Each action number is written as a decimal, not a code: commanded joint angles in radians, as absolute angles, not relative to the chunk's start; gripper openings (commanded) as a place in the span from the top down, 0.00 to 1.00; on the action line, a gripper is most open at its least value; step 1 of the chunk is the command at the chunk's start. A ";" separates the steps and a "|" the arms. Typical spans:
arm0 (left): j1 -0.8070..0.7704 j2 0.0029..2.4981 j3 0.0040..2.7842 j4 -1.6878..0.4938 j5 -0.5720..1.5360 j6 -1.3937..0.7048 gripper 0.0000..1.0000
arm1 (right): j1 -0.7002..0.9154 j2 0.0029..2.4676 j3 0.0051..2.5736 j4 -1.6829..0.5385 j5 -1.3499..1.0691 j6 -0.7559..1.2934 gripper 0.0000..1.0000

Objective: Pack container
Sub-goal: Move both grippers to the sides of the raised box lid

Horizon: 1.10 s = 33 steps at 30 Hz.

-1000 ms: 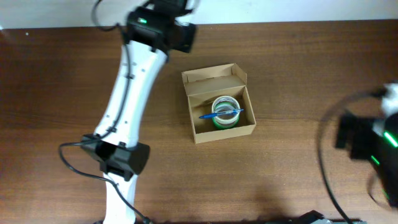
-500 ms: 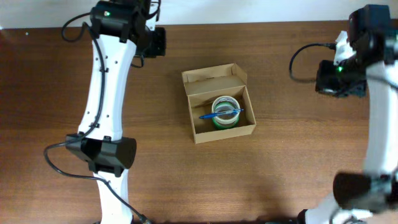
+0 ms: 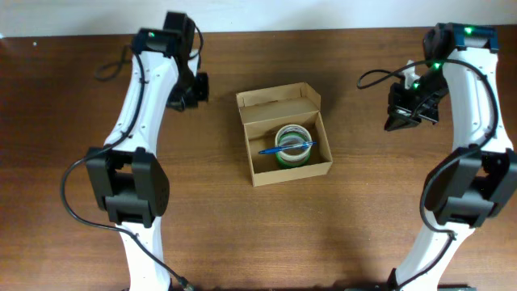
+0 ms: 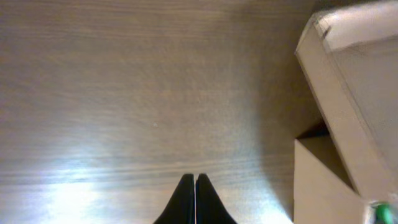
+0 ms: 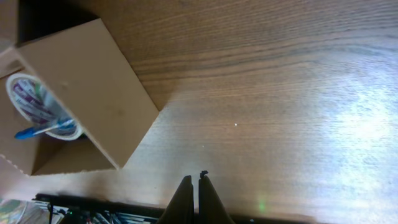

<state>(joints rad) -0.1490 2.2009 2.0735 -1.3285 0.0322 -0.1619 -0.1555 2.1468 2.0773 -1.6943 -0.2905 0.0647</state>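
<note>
The container, a small tan cardboard box with its flap lid open toward the back, sits mid-table. Inside lies a roll of tape with a blue pen across it. My left gripper hangs left of the box, shut and empty; in the left wrist view its tips meet over bare wood, the container at the right edge. My right gripper is right of the box, shut and empty; in the right wrist view it points at bare wood, with the container, roll and pen at left.
The brown wooden table stretches around the box. Both white arms rise from the front edge and arch over the left and right sides. Black cables trail beside each arm. A pale wall strip runs along the table's back edge.
Both arms swung in. The left gripper dropped from the back edge to the box's left; the right came from the far right edge to the box's right. The box stayed put.
</note>
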 commanded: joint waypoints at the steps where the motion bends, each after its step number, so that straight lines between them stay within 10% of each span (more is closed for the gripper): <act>1: -0.145 2.194 1.977 -1.287 0.099 -0.171 0.98 | -0.150 2.177 2.064 -1.699 -0.337 0.029 0.96; 33: -0.146 2.193 1.933 -1.250 0.109 -0.171 0.98 | 0.144 2.213 1.736 -1.531 -0.482 -0.036 0.96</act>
<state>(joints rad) -0.1497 2.2009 1.9224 -1.2449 0.0982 -0.1627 0.1379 2.1986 1.7405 -1.5398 -0.4332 -0.0364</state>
